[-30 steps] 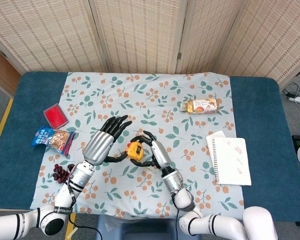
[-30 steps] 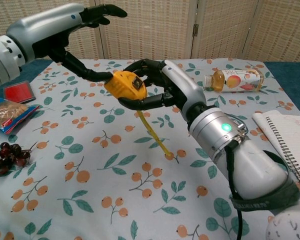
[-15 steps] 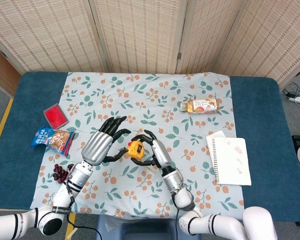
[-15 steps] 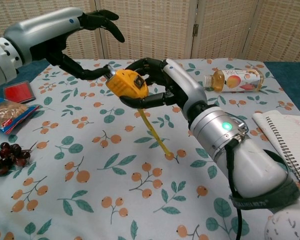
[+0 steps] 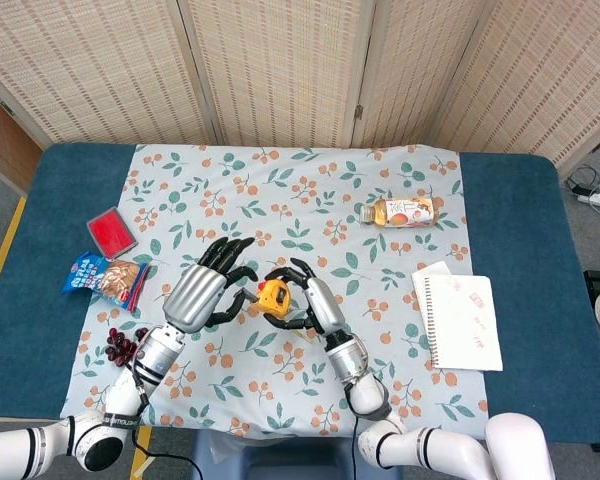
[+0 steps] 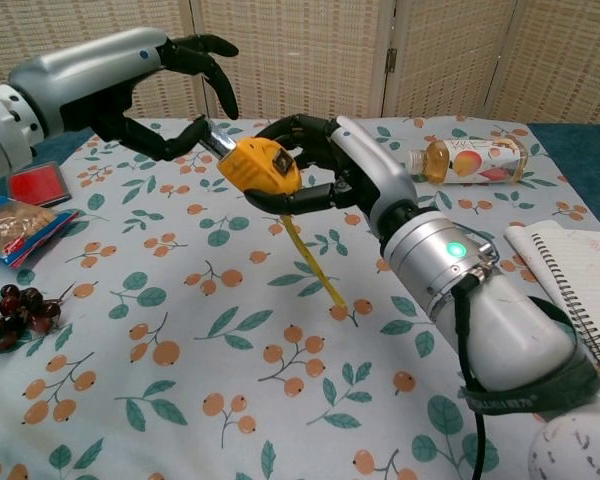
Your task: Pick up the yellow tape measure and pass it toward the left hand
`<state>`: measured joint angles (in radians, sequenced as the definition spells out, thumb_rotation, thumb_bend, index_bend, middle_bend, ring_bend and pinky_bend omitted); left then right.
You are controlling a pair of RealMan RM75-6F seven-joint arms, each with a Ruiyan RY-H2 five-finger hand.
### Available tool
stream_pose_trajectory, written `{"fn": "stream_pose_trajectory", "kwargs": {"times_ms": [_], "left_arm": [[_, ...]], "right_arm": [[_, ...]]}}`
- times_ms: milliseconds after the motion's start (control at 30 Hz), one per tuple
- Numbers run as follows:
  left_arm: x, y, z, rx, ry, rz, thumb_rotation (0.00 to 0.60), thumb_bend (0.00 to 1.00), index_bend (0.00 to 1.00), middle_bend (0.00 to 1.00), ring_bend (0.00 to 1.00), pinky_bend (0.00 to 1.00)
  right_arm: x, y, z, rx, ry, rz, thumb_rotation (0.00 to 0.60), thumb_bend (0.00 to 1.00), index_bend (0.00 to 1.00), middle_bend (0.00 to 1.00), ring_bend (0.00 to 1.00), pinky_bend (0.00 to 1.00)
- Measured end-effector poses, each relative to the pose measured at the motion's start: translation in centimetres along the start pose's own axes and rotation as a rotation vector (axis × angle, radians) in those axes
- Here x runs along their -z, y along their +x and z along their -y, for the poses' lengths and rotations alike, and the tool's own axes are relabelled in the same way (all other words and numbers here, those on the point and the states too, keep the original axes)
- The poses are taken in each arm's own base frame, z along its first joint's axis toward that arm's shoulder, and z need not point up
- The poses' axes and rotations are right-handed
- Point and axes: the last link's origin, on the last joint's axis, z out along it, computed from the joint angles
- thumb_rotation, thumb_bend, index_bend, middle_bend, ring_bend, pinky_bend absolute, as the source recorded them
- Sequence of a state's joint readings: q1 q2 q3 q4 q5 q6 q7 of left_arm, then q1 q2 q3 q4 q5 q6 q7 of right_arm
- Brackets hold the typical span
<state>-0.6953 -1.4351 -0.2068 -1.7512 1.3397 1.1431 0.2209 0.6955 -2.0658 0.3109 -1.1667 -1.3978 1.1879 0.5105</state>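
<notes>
The yellow tape measure [image 6: 262, 165] is held above the floral cloth in my right hand [image 6: 332, 165], whose fingers wrap its far side. A length of yellow tape [image 6: 315, 265] hangs from it down to the cloth. My left hand [image 6: 170, 85] is just left of it, fingers arched over its left end and thumb close to its silver clip, without gripping it. In the head view the tape measure [image 5: 272, 297] sits between my left hand [image 5: 208, 287] and my right hand [image 5: 307, 300].
A juice bottle [image 5: 400, 211] lies at the back right. A spiral notebook [image 5: 463, 320] lies at the right. A red box [image 5: 111, 231], a snack bag [image 5: 107, 279] and dark grapes [image 5: 125, 345] lie at the left.
My left hand's fingers have curled down from spread out to arch over the tape measure. My right hand has kept the tape measure nearly still.
</notes>
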Motion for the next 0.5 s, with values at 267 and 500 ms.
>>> {"fn": "stream_pose_trajectory", "kwargs": {"times_ms": [267, 500], "left_arm": [[0.08, -0.12, 0.16, -0.007, 0.001, -0.008, 0.6, 0.61, 0.54, 0.11, 0.1, 0.0], [0.2, -0.17, 0.41, -0.012, 0.0, -0.041, 0.6, 0.61, 0.58, 0.15, 0.14, 0.0]], "right_arm": [[-0.12, 0.15, -0.02, -0.001, 0.003, -0.006, 0.6, 0.38, 0.59, 0.47, 0.39, 0.08], [-0.04, 0.69, -0.05, 0.017, 0.006, -0.013, 0.6, 0.38, 0.59, 0.47, 0.39, 0.08]]}}
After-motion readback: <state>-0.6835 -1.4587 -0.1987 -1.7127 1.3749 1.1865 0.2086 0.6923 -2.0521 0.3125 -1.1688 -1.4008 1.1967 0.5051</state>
